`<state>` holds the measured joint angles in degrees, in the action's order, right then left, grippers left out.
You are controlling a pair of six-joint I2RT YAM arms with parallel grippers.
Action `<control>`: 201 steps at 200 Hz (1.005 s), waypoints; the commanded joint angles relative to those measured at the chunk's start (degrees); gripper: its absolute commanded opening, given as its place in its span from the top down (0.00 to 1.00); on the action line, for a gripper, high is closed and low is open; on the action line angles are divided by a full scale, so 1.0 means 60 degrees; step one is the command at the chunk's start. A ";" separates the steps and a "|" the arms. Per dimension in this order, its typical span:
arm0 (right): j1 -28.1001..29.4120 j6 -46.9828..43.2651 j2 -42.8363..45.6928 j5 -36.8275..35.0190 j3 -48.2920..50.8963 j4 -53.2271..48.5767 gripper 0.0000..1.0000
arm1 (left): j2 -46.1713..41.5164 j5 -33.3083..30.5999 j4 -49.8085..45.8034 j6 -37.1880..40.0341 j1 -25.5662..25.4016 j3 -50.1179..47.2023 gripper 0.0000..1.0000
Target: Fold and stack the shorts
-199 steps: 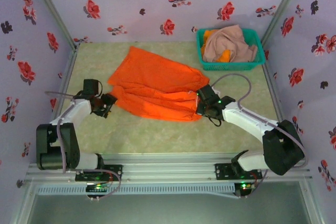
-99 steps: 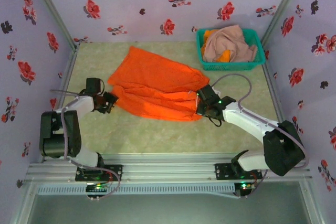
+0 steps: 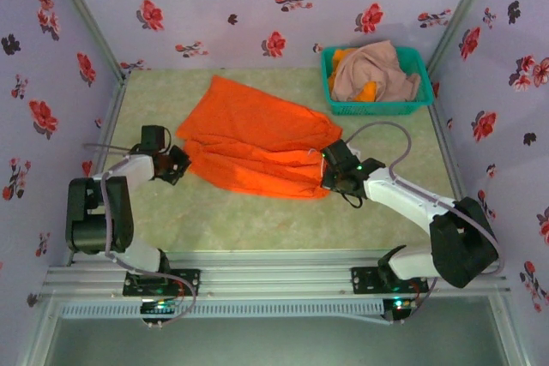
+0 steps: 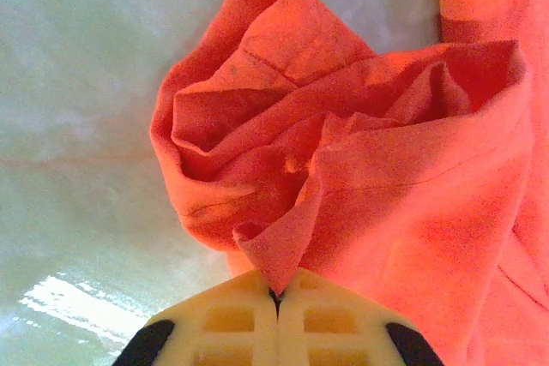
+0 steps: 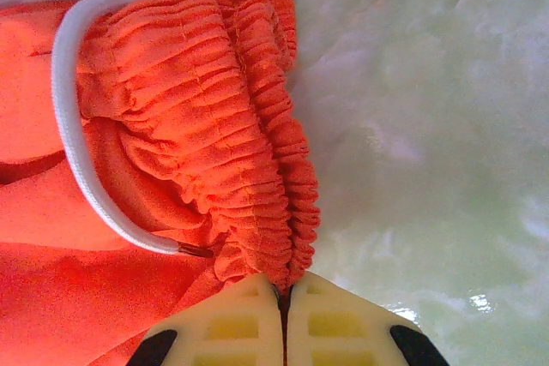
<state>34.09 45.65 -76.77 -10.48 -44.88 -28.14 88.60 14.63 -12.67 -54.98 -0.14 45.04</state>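
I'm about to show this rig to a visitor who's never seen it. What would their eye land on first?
The bright orange shorts sprawled across the middle of the table, with the left gripper shut on a fold at their left edge and the right gripper shut on the gathered waistband at their right. Next, the teal basket in the far right corner, heaped with pink-beige cloth.

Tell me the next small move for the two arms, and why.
Probably lift both ends slightly and pull the orange shorts taut: left gripper is shut on a cloth fold, right gripper on the waistband, and the cloth between lies rumpled.
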 commanded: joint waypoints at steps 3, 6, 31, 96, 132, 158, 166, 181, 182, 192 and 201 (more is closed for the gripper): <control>0.0032 0.0126 0.0396 -0.0134 0.0126 -0.0178 1.00 | -0.0921 -0.0001 -0.0743 0.0216 0.0039 0.0567 1.00; 0.0032 0.0115 0.0433 -0.0146 0.0127 -0.0187 1.00 | -0.1066 -0.0043 -0.0906 0.0234 0.0051 0.0639 1.00; 0.0032 0.0083 0.0782 -0.0315 0.0070 -0.0401 1.00 | -0.2433 -0.0625 -0.2647 0.0707 0.0054 0.1414 1.00; 0.0017 -0.0162 0.2239 -0.0395 -0.0471 -0.1071 1.00 | -0.4934 -0.2006 -0.6118 0.1609 0.0112 0.3616 1.00; 0.0031 -0.0429 0.3009 -0.0277 -0.1411 -0.1449 1.00 | -0.5229 -0.2032 -0.7055 0.1857 0.0112 0.5328 1.00; 0.0032 -0.0584 0.3326 0.0001 -0.2005 -0.1696 1.00 | -0.5275 -0.2184 -0.7509 0.2075 0.0119 0.6576 1.00; 0.0031 -0.0607 0.3395 0.0077 -0.2160 -0.1799 1.00 | -0.5274 -0.2191 -0.7610 0.2136 0.0113 0.6949 1.00; 0.0032 -0.0592 0.3519 0.0239 -0.2459 -0.2006 1.00 | -0.5273 -0.2196 -0.7805 0.2181 0.0112 0.7554 1.00; 0.0032 -0.0592 0.3528 0.0253 -0.2470 -0.2012 1.00 | -0.5273 -0.2200 -0.7820 0.2186 0.0112 0.7597 1.00; 0.0032 -0.0548 0.3638 0.0399 -0.2605 -0.2079 1.00 | -0.5277 -0.2222 -0.7939 0.2255 0.0112 0.7988 1.00; 0.0032 -0.0506 0.3753 0.0545 -0.2667 -0.2092 1.00 | -0.5281 -0.2257 -0.8025 0.2311 0.0112 0.8324 1.00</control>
<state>34.20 43.29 -56.53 -8.29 -58.33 -36.91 57.98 4.01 -57.34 -43.94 0.01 89.23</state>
